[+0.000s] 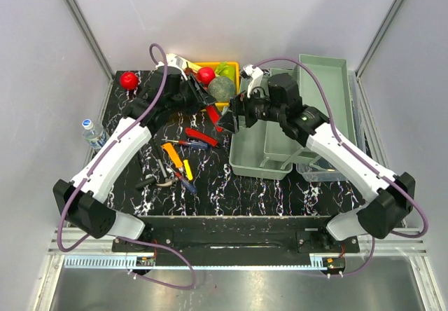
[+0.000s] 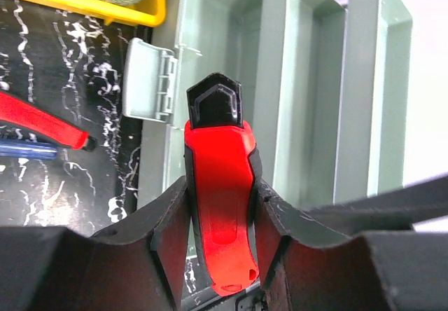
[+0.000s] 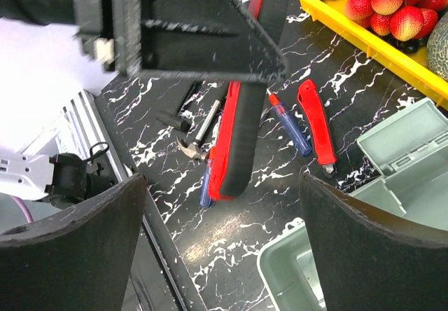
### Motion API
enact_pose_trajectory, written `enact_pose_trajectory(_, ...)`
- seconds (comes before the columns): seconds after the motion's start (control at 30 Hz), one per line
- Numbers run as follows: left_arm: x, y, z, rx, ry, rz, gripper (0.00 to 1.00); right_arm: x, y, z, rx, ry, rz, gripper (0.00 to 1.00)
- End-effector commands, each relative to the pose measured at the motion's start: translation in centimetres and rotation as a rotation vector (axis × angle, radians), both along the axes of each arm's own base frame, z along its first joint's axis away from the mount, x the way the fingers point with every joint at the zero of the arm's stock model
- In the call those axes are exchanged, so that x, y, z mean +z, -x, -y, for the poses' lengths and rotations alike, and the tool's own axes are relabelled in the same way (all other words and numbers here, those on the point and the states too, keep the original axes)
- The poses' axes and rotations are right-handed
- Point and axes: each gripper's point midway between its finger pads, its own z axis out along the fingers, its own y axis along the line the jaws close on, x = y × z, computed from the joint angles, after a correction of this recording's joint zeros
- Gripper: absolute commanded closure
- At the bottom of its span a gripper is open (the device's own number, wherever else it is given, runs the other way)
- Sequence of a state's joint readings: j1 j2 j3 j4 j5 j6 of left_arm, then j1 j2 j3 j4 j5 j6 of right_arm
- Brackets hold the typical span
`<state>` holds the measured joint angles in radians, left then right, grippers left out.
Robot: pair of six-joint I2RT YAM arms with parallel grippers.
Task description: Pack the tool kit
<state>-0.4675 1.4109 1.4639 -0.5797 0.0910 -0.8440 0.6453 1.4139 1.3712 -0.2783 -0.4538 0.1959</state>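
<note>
Two arms: both reach over the black marbled table [image 1: 280, 192] and meet by the toolbox's 9 o'clock edge.
Left gripper [image 2: 220, 188]: fingers partway closed and clamped tight on a chunky red plastic tool with a black tip [image 2: 215, 143]; the tip pokes out toward the box.
Right gripper [image 3: 220, 185]: fingers spread really wide with nothing in them; the red tool hangs out in front, clear of both fingers.
Tool kit box: big rectangular grey-green plastic toolbox [image 1: 323, 80] at 3 o'clock on the table, with a matching inner tray [image 1: 260, 174] on its 9 o'clock side.
Loose tools: lying flat around 8 o'clock are an orange-handled tool [image 1: 171, 153], a yellow-handled tool [image 1: 187, 169], a slim red-handled tool [image 3: 315, 122], a blue screwdriver [image 3: 290, 125] and a small hammer [image 3: 196, 139].
Other stuff: yellow plastic tray of fruit [image 3: 364, 38] at 12 o'clock, red ball [image 1: 129, 80] at 11, clear water bottle [image 1: 89, 130] just off the 9 o'clock edge.
</note>
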Motion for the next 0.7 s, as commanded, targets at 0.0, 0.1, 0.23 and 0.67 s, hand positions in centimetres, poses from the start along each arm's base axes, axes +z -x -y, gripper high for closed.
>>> enact_pose_trajectory(0.0,4.2,0.4,2.4,-0.094,0.107,0.118,1.0,1.5,-1.1,-1.4,-0.022,-0.028,0.004,0.07)
enact_pose_trajectory(0.1,4.2,0.7,3.3,-0.122,0.103,0.127,1.0,1.2,-1.9,-1.7,-0.062,-0.026,0.003,0.12)
enact_pose_trajectory(0.23,4.3,0.9,3.7,-0.139,0.104,0.135,0.97,1.2,-2.8,-1.6,-0.114,-0.028,-0.003,0.37)
enact_pose_trajectory(0.67,7.5,0.4,1.0,-0.07,0.007,0.296,0.01,3.7,-4.5,2.5,-0.368,-0.073,0.095,0.92)
